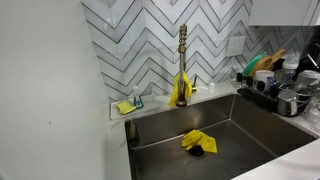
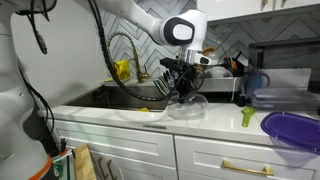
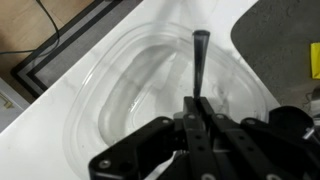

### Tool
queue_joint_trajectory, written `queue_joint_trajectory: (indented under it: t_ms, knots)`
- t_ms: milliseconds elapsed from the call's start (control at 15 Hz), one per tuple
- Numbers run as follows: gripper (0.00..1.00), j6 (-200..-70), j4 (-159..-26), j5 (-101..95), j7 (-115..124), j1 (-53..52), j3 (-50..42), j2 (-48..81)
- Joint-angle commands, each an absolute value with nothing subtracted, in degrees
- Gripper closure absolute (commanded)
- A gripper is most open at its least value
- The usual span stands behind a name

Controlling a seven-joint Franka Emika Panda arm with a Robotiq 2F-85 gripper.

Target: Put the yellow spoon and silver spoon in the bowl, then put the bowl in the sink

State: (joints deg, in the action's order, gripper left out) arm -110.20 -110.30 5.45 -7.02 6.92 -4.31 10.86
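Gripper [image 3: 197, 104] is clamping tight on the thin silver spoon [image 3: 200, 58]; I am holding it right above the bowl [image 3: 98, 82], which is sitting beside the sink [image 1: 262, 130].

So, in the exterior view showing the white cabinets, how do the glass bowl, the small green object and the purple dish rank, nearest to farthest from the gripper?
1. Glass bowl, directly beneath the gripper, whose jaws are shut on a slim handle.
2. Small green object, on the counter toward the picture's right.
3. Purple dish, at the picture's right edge.
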Motion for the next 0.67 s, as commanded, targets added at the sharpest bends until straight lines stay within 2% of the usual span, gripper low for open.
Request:
queue_joint_trajectory:
  t_ms: [0, 267, 333, 400, 600]
  knots:
    - [0.98, -112.2, -112.3, 4.3, -6.4, 6.8, -4.8, 10.3]
    - [0.98, -115.2, -113.0, 4.1, -7.2, 7.0, -5.0, 10.2]
    - [0.76, -115.7, -113.0, 4.2, -7.3, 7.0, -5.0, 10.2]
    - [0.67, -116.3, -113.1, 4.3, -7.7, 7.2, -5.1, 10.1]
    - [0.46, -117.2, -113.2, 3.3, -7.7, 7.0, -5.1, 9.1]
